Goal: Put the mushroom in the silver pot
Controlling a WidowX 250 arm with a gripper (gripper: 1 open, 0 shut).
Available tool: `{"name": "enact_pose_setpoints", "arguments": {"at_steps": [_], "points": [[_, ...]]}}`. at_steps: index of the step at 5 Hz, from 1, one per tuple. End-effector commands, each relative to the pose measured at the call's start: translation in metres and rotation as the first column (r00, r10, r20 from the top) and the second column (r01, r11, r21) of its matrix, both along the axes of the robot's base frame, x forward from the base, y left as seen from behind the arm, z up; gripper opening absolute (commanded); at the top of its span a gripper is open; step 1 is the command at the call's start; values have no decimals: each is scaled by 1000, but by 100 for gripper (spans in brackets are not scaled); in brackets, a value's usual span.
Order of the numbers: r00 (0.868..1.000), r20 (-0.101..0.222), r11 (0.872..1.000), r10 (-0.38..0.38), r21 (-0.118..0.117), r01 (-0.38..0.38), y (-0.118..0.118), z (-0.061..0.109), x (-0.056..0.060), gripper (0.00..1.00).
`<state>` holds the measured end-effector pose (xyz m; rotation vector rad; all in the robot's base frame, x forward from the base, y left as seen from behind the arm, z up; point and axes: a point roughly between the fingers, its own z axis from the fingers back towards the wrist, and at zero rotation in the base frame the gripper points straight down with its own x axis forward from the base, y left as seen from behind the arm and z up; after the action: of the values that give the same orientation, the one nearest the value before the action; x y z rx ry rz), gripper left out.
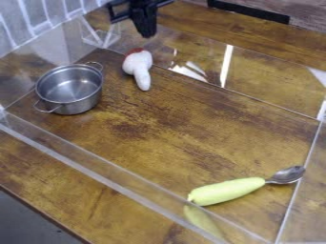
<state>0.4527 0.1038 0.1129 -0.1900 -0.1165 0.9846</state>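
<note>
Nearest, on the brown wooden table (166, 133), a spoon with a long, thick yellow-green handle (227, 192) lies toward the right; its metal bowl points right and away; a clear panel (95, 169) runs slantwise across the near part of the table, passing on the near side of the silver pot (71, 89); the pot sits upright toward the left, its shiny inside open to view, with one small handle toward the near left and another toward the far right; to the right of the pot, and apart from it, the mushroom (139, 70) lies on the table, outside the pot, its thick white stem pointing toward the near side and its rounded cap, with a patch of red showing, at the far end; beyond the mushroom, toward the back, the black gripper (148, 31) hangs apart from it, its fingers pressed together; more clear panels stand farther back, catching bright streaks of light.
</note>
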Motion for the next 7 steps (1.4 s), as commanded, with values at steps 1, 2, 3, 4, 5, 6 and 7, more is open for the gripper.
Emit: {"name": "enact_pose_setpoints", "arguments": {"at_steps": [1, 2, 3, 4, 5, 6, 7], "points": [[995, 81, 998, 53, 23, -55, 17, 38, -3, 100], [997, 55, 998, 60, 20, -61, 15, 26, -5, 100], [998, 26, 997, 65, 28, -66, 5, 9, -8, 100], [997, 4, 997, 73, 35, -73, -7, -8, -10, 100], [997, -14, 997, 76, 37, -75, -18, -21, -11, 100], [998, -16, 997, 64, 37, -64, -32, -19, -7, 0], [998, -18, 998, 53, 38, -52, -45, -15, -4, 0]]}}
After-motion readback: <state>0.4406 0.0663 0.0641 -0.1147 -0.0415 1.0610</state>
